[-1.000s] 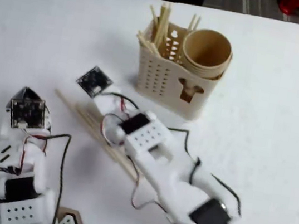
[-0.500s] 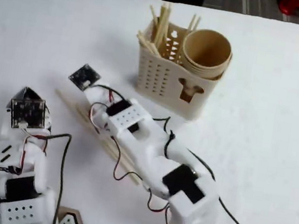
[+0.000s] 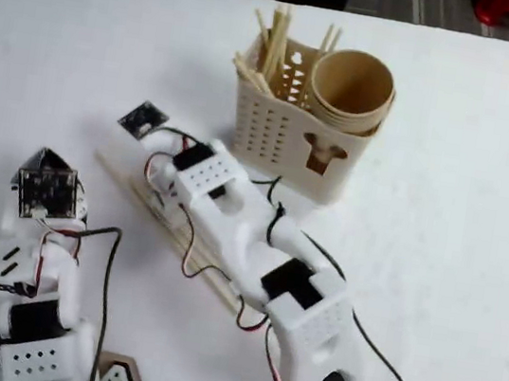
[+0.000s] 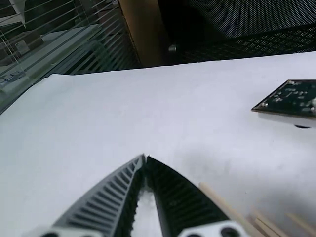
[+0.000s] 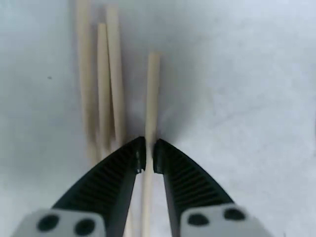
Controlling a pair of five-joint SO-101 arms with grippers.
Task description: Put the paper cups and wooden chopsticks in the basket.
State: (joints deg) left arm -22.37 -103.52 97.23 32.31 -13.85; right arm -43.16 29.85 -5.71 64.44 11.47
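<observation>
Table, white, with window blinds and a dark mesh chair beyond it.
At left, the left gripper is pressed together on nothing. Loose wooden chopsticks lie flat, their long axes slanting from far-left to near-right. The right gripper pinches a single chopstick beside the others. Rightward, the basket stands holding stacked paper cups and upright sticks.

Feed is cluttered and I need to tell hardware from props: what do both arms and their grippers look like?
The left arm and right arm are white plastic shells with perforated blocks, black servos and loose red and black cables. The left gripper and right gripper have dark ribbed tapering fingers on white bases.
</observation>
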